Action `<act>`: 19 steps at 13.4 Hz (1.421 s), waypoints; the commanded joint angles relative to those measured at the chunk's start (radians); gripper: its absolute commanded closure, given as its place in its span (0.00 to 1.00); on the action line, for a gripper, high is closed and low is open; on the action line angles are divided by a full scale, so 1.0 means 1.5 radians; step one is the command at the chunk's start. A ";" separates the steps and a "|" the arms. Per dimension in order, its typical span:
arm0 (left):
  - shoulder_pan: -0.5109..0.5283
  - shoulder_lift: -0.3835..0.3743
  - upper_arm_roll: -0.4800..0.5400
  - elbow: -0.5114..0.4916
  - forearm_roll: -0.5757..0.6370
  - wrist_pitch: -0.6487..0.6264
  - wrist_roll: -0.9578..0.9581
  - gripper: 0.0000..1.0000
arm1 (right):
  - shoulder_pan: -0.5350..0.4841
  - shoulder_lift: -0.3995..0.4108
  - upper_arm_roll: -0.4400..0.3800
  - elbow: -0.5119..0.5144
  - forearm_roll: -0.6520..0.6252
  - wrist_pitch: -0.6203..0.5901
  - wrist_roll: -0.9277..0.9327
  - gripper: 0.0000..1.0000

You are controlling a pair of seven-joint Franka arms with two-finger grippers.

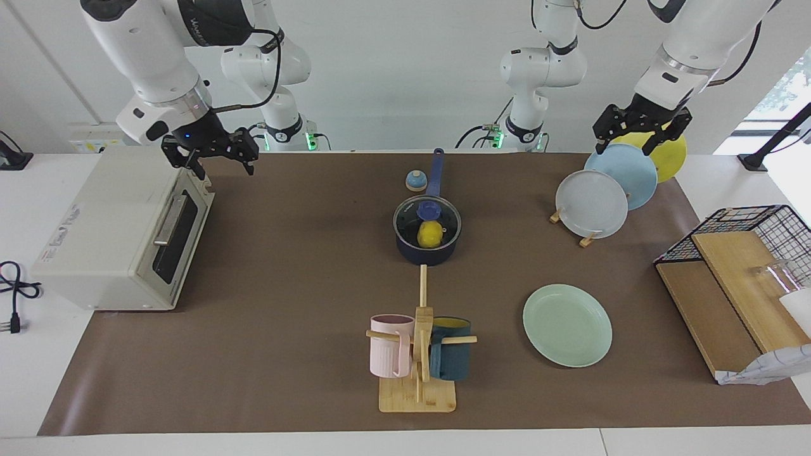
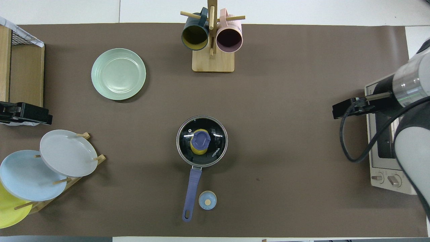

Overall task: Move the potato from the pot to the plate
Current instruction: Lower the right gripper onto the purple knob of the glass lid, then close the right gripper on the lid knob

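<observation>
The navy pot (image 1: 427, 248) stands mid-table with its long handle (image 2: 192, 188) toward the robots. A glass lid with a blue knob (image 1: 428, 208) covers it. The yellow potato (image 1: 430, 235) lies inside under the lid and also shows in the overhead view (image 2: 196, 150). The mint-green plate (image 1: 567, 324) lies bare, farther from the robots than the pot, toward the left arm's end; it shows in the overhead view too (image 2: 118, 74). My left gripper (image 1: 624, 149) is open in the air over the plate rack. My right gripper (image 1: 225, 168) is open in the air over the mat in front of the toaster oven.
A rack (image 1: 586, 239) holds grey-white (image 1: 591, 202), light blue (image 1: 627, 172) and yellow plates. A toaster oven (image 1: 120, 234) sits at the right arm's end. A mug tree (image 1: 419, 342) holds pink and teal mugs. A small blue round object (image 1: 415, 181) lies beside the pot's handle. A wire basket (image 1: 754, 221) holds boards.
</observation>
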 commanded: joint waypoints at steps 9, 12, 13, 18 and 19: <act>-0.005 -0.020 0.000 -0.025 0.013 0.023 -0.007 0.00 | 0.310 0.179 0.009 0.045 -0.049 0.194 0.348 0.00; -0.005 -0.020 0.000 -0.026 0.013 0.037 -0.006 0.00 | 0.341 0.153 0.009 -0.072 -0.049 0.303 0.353 0.00; -0.005 -0.020 0.000 -0.026 0.013 0.037 -0.007 0.00 | 0.356 0.150 0.009 -0.090 -0.053 0.304 0.358 0.00; -0.005 -0.019 0.000 -0.025 0.013 0.039 -0.007 0.00 | 0.391 0.165 0.009 -0.114 -0.088 0.337 0.362 0.00; -0.005 -0.019 0.000 -0.025 0.013 0.038 -0.007 0.00 | 0.398 0.161 0.009 -0.133 -0.110 0.344 0.363 0.00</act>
